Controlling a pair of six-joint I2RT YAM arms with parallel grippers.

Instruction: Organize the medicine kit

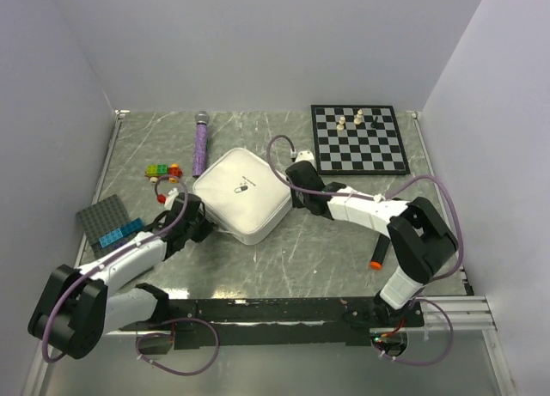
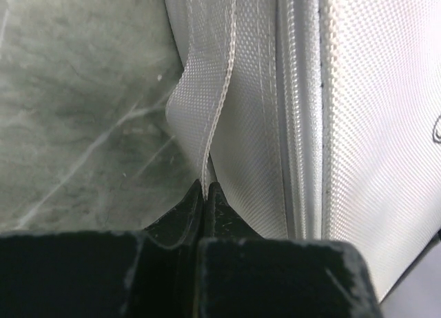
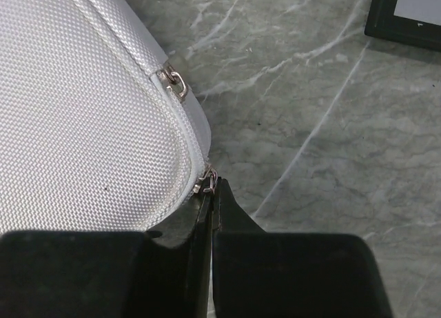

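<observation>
Top external — medicine kit (image 1: 242, 194) between left gripper (image 1: 204, 228) and right gripper (image 1: 291, 175) — both clamping.

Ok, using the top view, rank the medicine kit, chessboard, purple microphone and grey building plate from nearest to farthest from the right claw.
1. medicine kit: the right claw is pinching its right edge.
2. chessboard: just behind it, to the right.
3. purple microphone: past the kit, back left.
4. grey building plate: near the left edge.

Left arm (image 1: 129, 258) and right arm (image 1: 361, 209) stretched inward, left fingers (image 2: 172, 221) and right fingers (image 3: 231, 214) pinched together
</observation>
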